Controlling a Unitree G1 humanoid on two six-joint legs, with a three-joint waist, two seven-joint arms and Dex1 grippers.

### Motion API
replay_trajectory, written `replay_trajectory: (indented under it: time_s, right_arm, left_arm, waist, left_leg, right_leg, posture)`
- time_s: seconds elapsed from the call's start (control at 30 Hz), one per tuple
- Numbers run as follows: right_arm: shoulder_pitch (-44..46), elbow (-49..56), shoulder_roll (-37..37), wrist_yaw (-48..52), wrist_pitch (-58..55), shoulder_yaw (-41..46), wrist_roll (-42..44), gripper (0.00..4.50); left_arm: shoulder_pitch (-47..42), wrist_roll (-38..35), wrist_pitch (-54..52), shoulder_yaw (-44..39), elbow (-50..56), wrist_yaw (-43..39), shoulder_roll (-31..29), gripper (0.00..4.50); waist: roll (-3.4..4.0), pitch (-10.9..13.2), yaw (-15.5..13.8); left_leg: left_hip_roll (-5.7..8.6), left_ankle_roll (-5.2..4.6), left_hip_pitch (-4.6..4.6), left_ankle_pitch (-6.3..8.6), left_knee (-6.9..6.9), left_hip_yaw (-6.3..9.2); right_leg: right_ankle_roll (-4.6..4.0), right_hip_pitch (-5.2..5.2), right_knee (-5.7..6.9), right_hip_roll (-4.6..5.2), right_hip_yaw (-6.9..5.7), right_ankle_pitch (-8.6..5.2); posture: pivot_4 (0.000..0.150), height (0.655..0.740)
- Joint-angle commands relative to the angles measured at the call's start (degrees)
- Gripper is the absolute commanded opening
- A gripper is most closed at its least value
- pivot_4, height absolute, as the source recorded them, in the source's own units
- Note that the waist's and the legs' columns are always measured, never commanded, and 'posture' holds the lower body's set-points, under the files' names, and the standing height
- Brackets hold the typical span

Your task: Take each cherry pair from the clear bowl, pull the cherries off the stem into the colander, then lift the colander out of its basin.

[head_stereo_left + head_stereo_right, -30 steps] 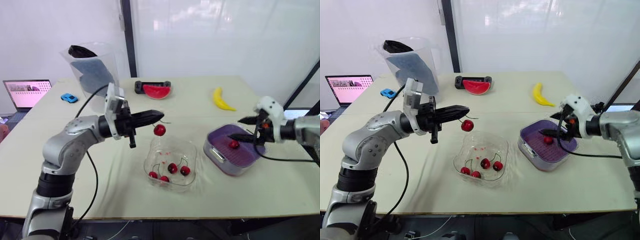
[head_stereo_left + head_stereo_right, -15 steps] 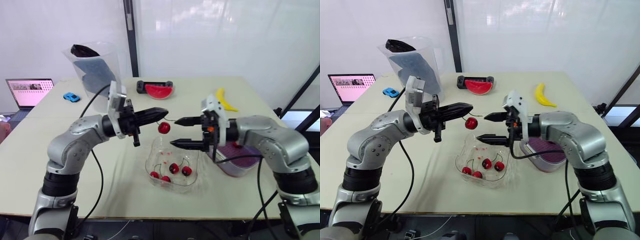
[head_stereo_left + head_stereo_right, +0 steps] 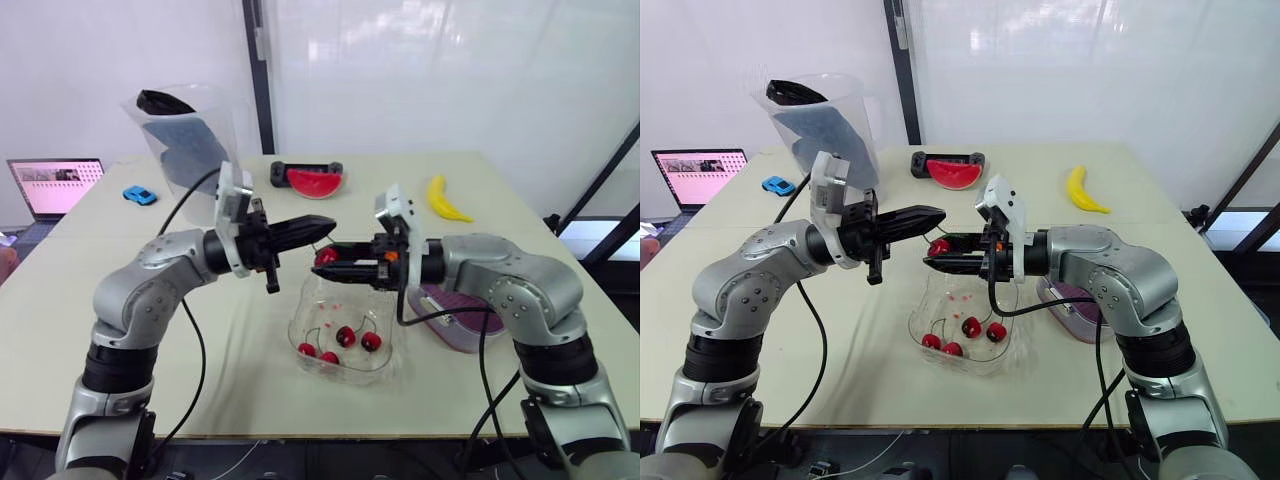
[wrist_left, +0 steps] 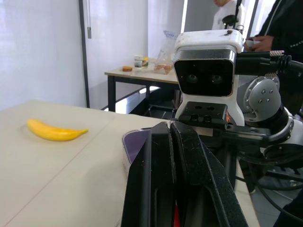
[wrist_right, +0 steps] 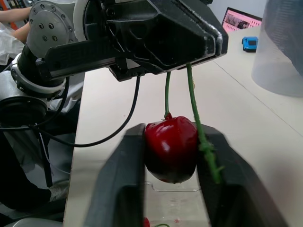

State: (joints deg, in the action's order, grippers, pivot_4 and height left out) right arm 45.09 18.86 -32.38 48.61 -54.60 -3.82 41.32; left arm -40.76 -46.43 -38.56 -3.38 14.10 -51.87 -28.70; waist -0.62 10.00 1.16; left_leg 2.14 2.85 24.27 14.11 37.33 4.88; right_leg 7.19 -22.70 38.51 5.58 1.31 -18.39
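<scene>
Above the clear bowl [image 3: 300, 312], my left gripper [image 3: 326, 229] is shut on a green cherry stem [image 5: 193, 101]. A red cherry [image 3: 325, 257] hangs from it. My right gripper [image 3: 322, 268] reaches in from the right and is closing on that cherry [image 5: 170, 149], one finger on each side. Several more cherries [image 3: 345, 336] lie in the bowl. The purple colander [image 3: 458, 318] sits in its basin to the right of the bowl, partly hidden behind my right arm.
At the back of the table are a banana [image 3: 445, 199], a watermelon slice [image 3: 313, 182], a clear pitcher with dark cloth [image 3: 186, 140], a blue toy car [image 3: 139, 195] and a laptop [image 3: 55, 185]. People stand beyond a far table in the left wrist view.
My right gripper has swung left from over the colander to the hanging cherry, and its fingers are closing on it. The left gripper has held still with the stem.
</scene>
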Motion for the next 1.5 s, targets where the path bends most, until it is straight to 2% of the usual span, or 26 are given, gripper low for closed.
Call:
replay_trajectory:
  time_s: [0.03, 0.5, 0.83, 1.1, 1.23, 1.37, 1.5]
  right_arm:
    - [0.66, 1.67, -0.10, -0.42, 0.48, 1.00, 0.66, 1.54]
    - [0.13, 1.41, -0.40, -1.51, 0.48, 0.58, 0.18, 1.54]
    - [-5.06, 1.09, -4.37, 1.26, 1.96, -1.90, -2.44, 1.54]
    - [-6.42, 1.83, -7.09, 2.25, 1.78, 1.73, -1.41, 1.54]
    - [-5.62, 0.59, -13.50, 3.54, 1.67, 6.33, -1.90, 1.54]
    - [-5.79, -4.73, -23.58, 6.23, 4.96, 7.79, -7.25, 1.54]
    - [-8.53, -11.46, -31.52, 9.19, 10.83, 5.63, -14.58, 1.54]
  left_arm:
    - [-0.70, -0.48, 0.17, -0.70, 1.81, 0.07, -0.56, 0.00]
    - [-1.09, 0.19, 0.75, -0.57, 1.28, -0.26, -0.46, 0.00]
    - [-1.79, 0.53, 0.94, -0.64, 0.88, -0.34, -0.18, 0.00]
    - [-1.83, 0.45, 0.86, -0.68, 0.89, -0.36, -0.24, 0.00]
    - [-1.58, 0.50, 0.94, -0.78, 0.85, -0.38, -0.30, 0.00]
    - [-0.60, 0.80, 1.27, -1.02, 0.95, -0.59, -0.70, 0.00]
    - [0.40, 0.71, 1.43, -1.23, 1.40, -0.33, -0.87, 0.00]
  waist:
    - [0.00, 0.00, 0.00]
    - [0.00, 0.00, 0.00]
    - [0.00, 0.00, -0.09]
    - [0.00, 0.00, -0.04]
    - [0.00, 0.00, -0.43]
    - [0.00, 0.00, -0.35]
    - [0.00, 0.00, -0.18]
  left_leg:
    - [0.00, -0.01, 0.00, 0.01, 0.00, 0.00]
    - [0.00, -0.04, 0.00, 0.02, 0.00, 0.00]
    - [0.00, -0.17, 0.00, 0.10, 0.01, 0.00]
    - [0.00, -0.19, -0.01, 0.11, -0.02, -0.01]
    - [0.01, -0.20, 0.00, 0.12, 0.02, -0.01]
    - [0.02, -0.25, 0.00, 0.14, 0.01, -0.04]
    - [0.01, -0.26, -0.01, 0.15, -0.03, -0.07]
  right_leg:
    - [0.00, 0.00, 0.00, 0.00, 0.00, 0.00]
    - [0.00, 0.00, 0.00, 0.00, 0.00, 0.00]
    - [0.00, 0.02, -0.01, 0.00, -0.01, 0.00]
    - [0.00, 0.00, 0.00, -0.01, 0.00, 0.00]
    - [0.00, 0.04, -0.03, 0.01, 0.00, 0.00]
    - [0.00, 0.04, -0.06, 0.02, 0.00, 0.00]
    - [0.00, 0.04, -0.07, 0.00, 0.01, 0.00]
  posture:
    - [0.150, 0.7400]
    - [0.150, 0.7400]
    - [0.150, 0.7400]
    - [0.150, 0.7400]
    - [0.150, 0.7400]
    - [0.150, 0.7400]
    - [0.150, 0.7400]
